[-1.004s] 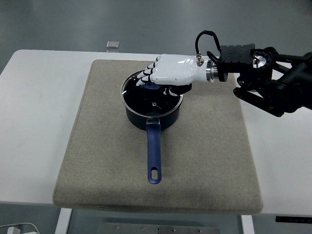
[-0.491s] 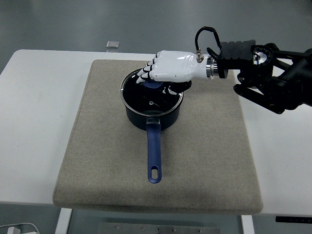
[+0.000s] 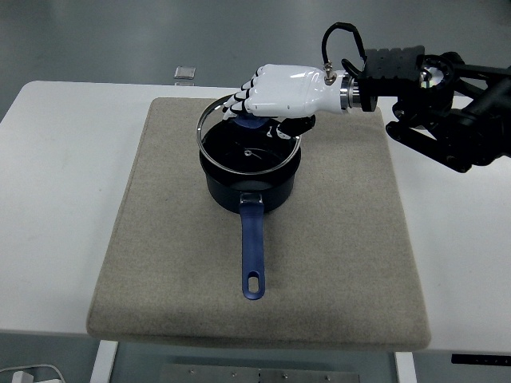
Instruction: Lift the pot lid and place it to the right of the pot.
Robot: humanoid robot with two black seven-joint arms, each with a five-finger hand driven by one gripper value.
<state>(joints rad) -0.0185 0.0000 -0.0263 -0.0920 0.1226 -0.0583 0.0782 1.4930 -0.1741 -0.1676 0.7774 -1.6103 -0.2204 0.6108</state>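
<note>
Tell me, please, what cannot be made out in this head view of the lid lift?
- Lid knob: mostly covered by the right hand.
- Fingers: their undersides are hidden, so the exact grip is unclear.
- Small grey object beyond the mat: too small to identify.
- Left arm: out of frame.

Glossy white plastic right hand (image 3: 275, 100); glass lid (image 3: 247, 136) with shiny metal rim; glossy dark-blue pot (image 3: 249, 179); rough beige cloth mat (image 3: 160, 255); smooth white table (image 3: 56, 183).
</note>
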